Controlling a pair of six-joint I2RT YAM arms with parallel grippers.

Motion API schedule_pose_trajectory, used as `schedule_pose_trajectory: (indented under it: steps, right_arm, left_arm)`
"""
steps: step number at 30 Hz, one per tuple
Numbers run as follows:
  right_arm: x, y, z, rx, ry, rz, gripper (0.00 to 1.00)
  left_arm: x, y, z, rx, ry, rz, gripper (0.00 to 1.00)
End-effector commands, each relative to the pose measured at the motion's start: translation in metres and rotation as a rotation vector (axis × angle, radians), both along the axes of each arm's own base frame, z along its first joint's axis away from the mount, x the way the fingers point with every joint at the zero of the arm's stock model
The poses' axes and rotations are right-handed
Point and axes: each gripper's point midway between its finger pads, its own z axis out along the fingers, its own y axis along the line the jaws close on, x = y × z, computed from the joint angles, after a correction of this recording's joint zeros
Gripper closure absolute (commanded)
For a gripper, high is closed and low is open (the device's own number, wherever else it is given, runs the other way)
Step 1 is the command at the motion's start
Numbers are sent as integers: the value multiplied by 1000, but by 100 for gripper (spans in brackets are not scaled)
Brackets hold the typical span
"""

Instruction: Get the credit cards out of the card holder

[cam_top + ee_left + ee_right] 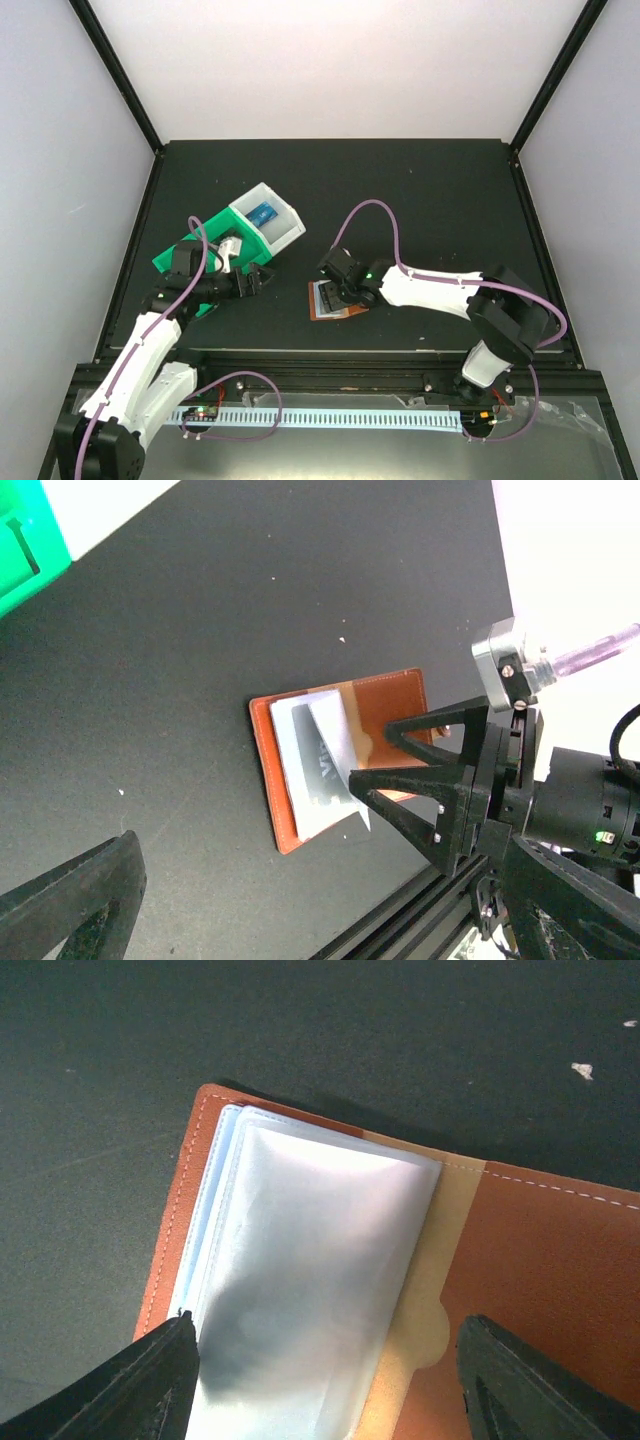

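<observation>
The brown card holder (pixel 322 312) lies open on the black table near the front edge, its pale clear pockets (pixel 310 1260) facing up. A dark card with white lettering (pixel 318 765) shows through a pocket. My right gripper (pixel 340 292) hovers low over the holder, open. Its fingers (pixel 150 1380) straddle the pocket stack, the left one at the pockets' edge and the right one over bare leather. One pocket sheet stands lifted beside its lower finger (pixel 400 810). My left gripper (pixel 258 280) is open and holds nothing, left of the holder. A blue card (pixel 265 213) lies in the bin.
A green-and-white plastic bin (pixel 215 250) sits at the left, behind my left arm. The table's front rail (pixel 330 355) runs just below the holder. White walls close off the back and both sides.
</observation>
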Motion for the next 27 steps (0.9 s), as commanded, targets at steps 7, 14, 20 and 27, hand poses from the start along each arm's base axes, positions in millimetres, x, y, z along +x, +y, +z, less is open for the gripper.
schedule_pose_trajectory:
  steps: [7, 14, 20, 27]
  right_arm:
    - [6, 4, 1, -35, -51, 11, 27]
    - [0, 20, 0, -44, -69, 61, 23]
    - [9, 8, 0, -122, -120, 27, 24]
    - [17, -10, 8, -178, -182, -19, 44]
  left_arm:
    - [0, -7, -5, -10, 3, -7, 1]
    - [0, -7, 2, -20, -15, 23, 2]
    - [0, -5, 5, -22, -26, 42, 2]
    - [-4, -8, -3, -27, -9, 39, 3]
